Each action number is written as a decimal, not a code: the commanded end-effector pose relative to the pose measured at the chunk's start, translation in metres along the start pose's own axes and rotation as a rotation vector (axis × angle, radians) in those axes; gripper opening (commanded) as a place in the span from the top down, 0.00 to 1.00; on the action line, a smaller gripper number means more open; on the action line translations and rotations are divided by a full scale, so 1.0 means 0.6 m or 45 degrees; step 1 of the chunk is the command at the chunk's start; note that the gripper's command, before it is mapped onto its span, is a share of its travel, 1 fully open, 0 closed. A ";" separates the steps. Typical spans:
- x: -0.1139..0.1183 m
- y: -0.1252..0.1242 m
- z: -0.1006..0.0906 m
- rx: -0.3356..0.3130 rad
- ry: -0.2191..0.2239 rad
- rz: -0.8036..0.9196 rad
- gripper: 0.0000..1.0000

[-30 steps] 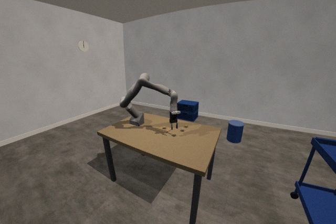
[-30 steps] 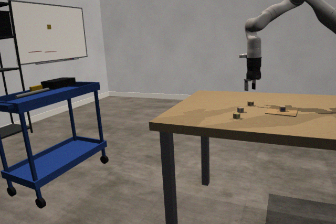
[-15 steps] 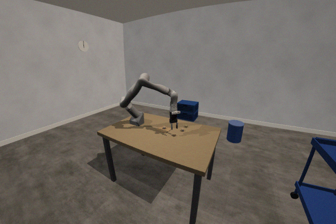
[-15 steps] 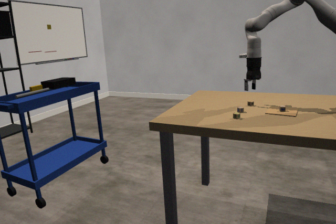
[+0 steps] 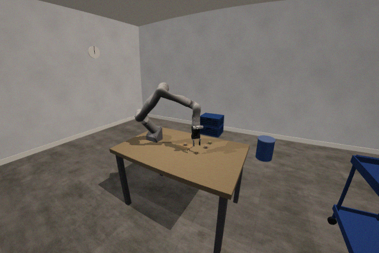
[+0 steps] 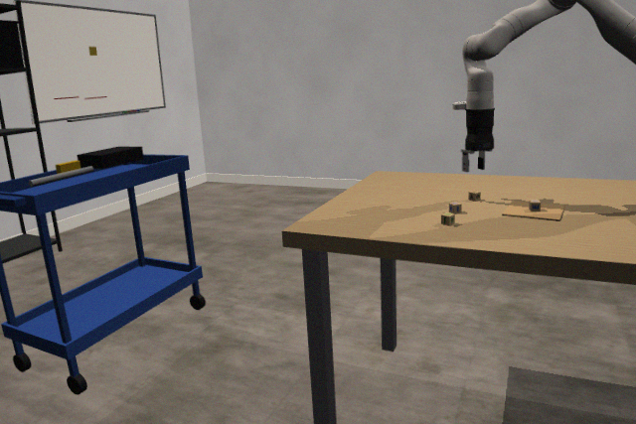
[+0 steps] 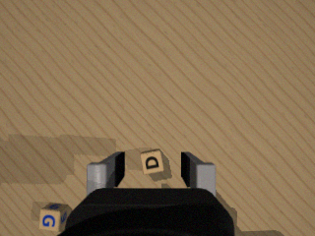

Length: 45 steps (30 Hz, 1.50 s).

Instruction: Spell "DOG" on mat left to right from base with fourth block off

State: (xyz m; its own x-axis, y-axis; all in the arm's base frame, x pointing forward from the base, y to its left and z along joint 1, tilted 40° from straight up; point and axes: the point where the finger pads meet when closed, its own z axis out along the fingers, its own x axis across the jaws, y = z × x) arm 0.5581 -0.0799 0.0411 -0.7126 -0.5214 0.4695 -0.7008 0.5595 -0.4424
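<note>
Overhead, Kinova gripper point(image 5: 196, 143) point(image 6: 473, 161) point(image 7: 153, 163) open, nothing held | D blk point(image 5: 196, 152) point(image 6: 474, 196) point(image 7: 152, 162) below, on tbl point(image 5: 183, 164) point(image 6: 410, 234) point(image 7: 157, 74), off mat point(image 6: 513, 212) | G blk point(image 7: 49, 217) near D blk, also off mat | mat apart from D blk, w/ one blk point(image 6: 535, 205) on it, ltr unreadable

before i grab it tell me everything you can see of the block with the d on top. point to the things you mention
The D block point(image 5: 196, 152) point(image 6: 474, 196) point(image 7: 152, 162) is a small, pale cube, wooden by its look, with a bold black D on its upper face. It sits flat on the table point(image 5: 183, 164) point(image 6: 370, 224) point(image 7: 148, 74), off the mat point(image 6: 513, 212), below the open gripper point(image 5: 196, 143) point(image 6: 473, 161) point(image 7: 153, 163). Only the table appears to touch it. Its side markings are too small to read.
</note>
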 end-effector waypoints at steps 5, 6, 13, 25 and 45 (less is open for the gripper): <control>-0.003 0.001 -0.002 0.003 -0.003 0.126 0.00; -0.003 0.001 -0.002 0.003 -0.003 0.152 0.00; -0.003 0.001 -0.002 0.003 -0.003 0.304 0.00; -0.003 0.004 -0.001 0.003 -0.004 0.800 0.00; -0.003 0.007 0.000 0.001 -0.005 1.730 0.00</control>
State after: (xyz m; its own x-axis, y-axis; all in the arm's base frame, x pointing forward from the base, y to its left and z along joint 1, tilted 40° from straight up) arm 0.5551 -0.0793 0.0392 -0.8400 0.4334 -0.3265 0.5417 0.6331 -0.5530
